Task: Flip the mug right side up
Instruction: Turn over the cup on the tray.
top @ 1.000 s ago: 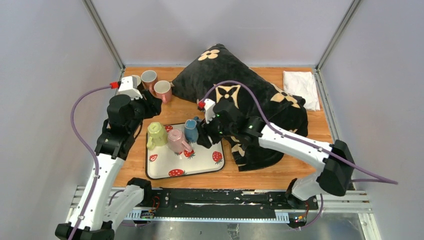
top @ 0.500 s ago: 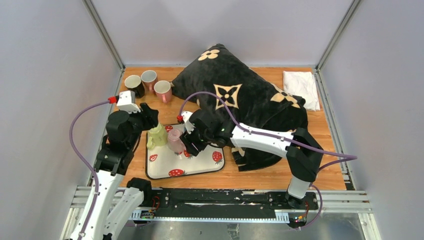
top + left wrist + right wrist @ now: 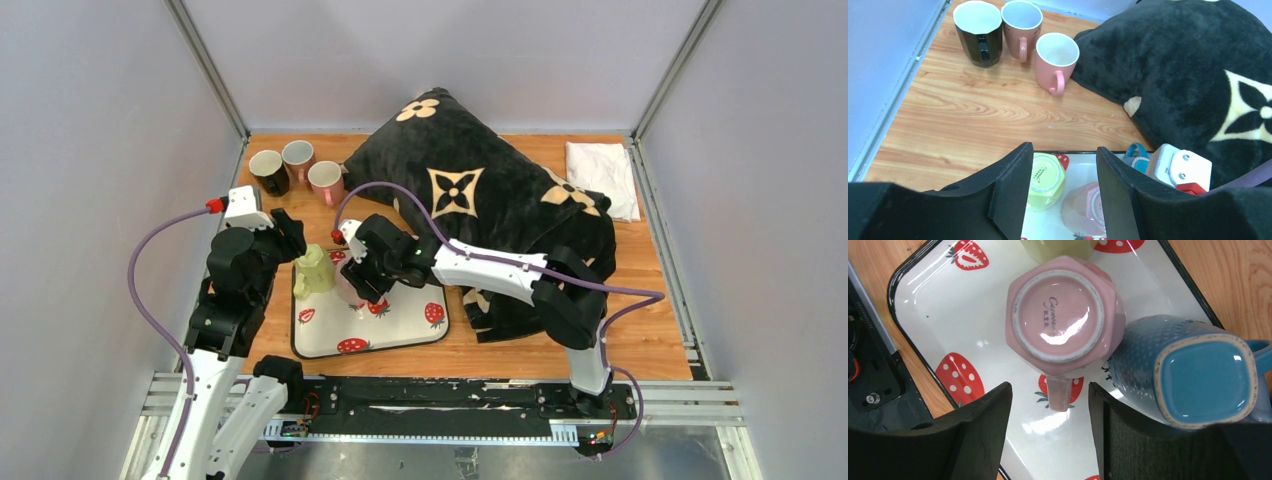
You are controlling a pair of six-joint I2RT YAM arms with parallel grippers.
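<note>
Three mugs stand upside down on a white strawberry tray (image 3: 400, 325): a yellow-green mug (image 3: 313, 268), a pink mug (image 3: 1064, 315) and a blue mug (image 3: 1198, 372). My right gripper (image 3: 1050, 400) is open above the tray, its jaws either side of the pink mug's handle (image 3: 1059, 392). In the top view the right gripper (image 3: 362, 283) covers most of the pink and blue mugs. My left gripper (image 3: 1064, 175) is open and empty above the tray's far edge, over the yellow-green mug (image 3: 1045, 180) and pink mug (image 3: 1087, 207).
Three upright mugs stand at the back left: black (image 3: 268, 170), and two pink (image 3: 298, 158) (image 3: 326, 181). A large black flowered pillow (image 3: 480, 190) lies right of the tray (image 3: 973, 305). A white cloth (image 3: 604, 175) lies at the back right.
My right gripper has moved left across the tray, from beside the blue mug to over the pink mug. My left gripper has drawn back from the upright mugs toward the tray.
</note>
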